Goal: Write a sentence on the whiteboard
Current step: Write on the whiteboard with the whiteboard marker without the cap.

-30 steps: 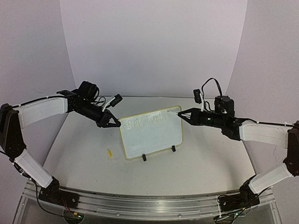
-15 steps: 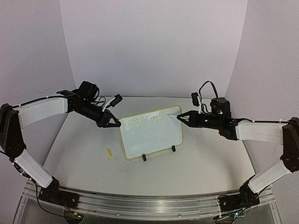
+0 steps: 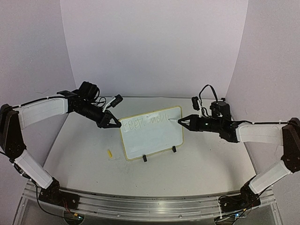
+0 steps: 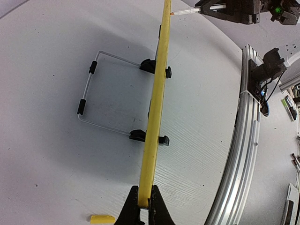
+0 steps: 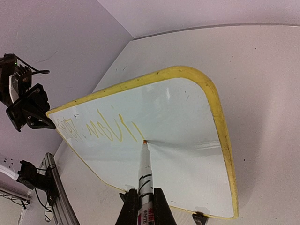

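whiteboard (image 3: 152, 138) on table (image 3: 206, 164), likely cap (image 3: 109, 153) leftward

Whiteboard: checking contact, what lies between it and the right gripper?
A marker, clamped in the right gripper, its tip touching the whiteboard, seen in the right wrist view.

The pale counter (image 3: 201, 164) carries the whiteboard (image 3: 152, 138), standing on its black clip feet (image 3: 145, 158), and a small yellow piece (image 3: 110, 153) near it.
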